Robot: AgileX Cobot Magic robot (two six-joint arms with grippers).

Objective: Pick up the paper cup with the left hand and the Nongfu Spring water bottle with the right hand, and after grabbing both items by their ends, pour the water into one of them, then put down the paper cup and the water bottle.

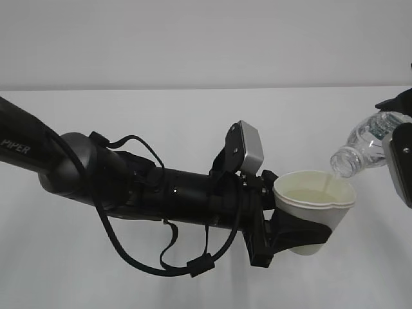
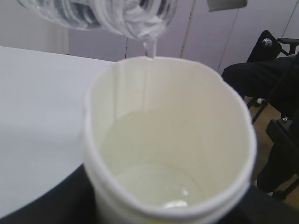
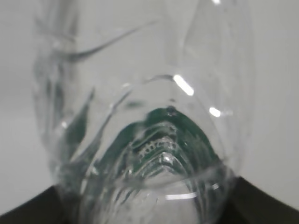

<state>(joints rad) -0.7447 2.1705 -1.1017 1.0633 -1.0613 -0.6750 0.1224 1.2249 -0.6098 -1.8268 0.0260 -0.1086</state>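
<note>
Here, a small white paper cup with a rolled rim and a cream-tinted inside is the landmark, held up in the air above a plain white table. The left hand, a black robot arm with loose cables and a grey block on top, reaches in from the cup's left. Its black fingers are closed around the cup's lower body, squeezing the rim slightly out of round. The cup stands nearly upright, mouth facing up, with water well up from the bottom.

Just above and to the right of the cup's rim hangs a small clear ribbed plastic bottle with a dark green label band. The right hand, a black gripper with a silver-grey block, grips it near its base end at the far right edge. In the right wrist view the bottle fills the space between the dark jaws, so the grip appears firm.

The bottle's long axis slopes down and to the left, neck lowest, its open mouth directly over the cup's far right rim. A thin stream of water falls from the mouth into the cup. Pouring looks under way; setting both items down is not yet done.
</note>
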